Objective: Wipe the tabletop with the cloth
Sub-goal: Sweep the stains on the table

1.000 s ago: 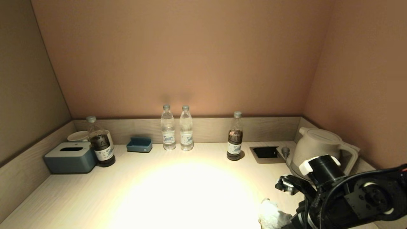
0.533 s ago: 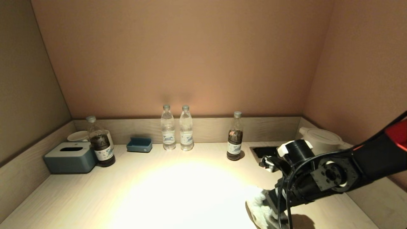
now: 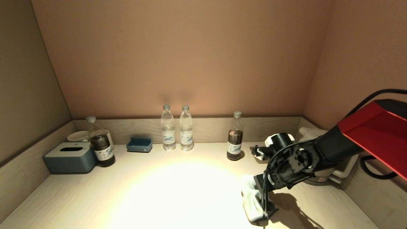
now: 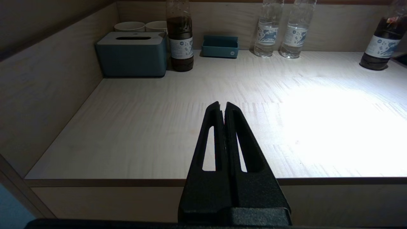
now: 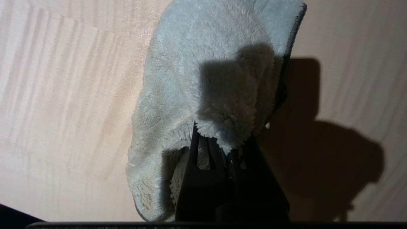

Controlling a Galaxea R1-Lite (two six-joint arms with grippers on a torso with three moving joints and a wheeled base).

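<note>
Reaching down-left, right pincer point(image 3: 265, 208) clamping cloth point(image 3: 251, 200), pressed on tabletop point(image 3: 178, 190)

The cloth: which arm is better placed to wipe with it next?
The right. Its end effector is shut on the cloth, which lies on the tabletop. The left end effector is shut, holds nothing and hangs by the table's front edge.

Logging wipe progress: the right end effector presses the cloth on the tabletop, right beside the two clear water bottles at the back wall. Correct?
Not quite. The right end effector does press the cloth on the tabletop, but near the front edge, well apart from the clear water bottles, as the head view shows.
</note>
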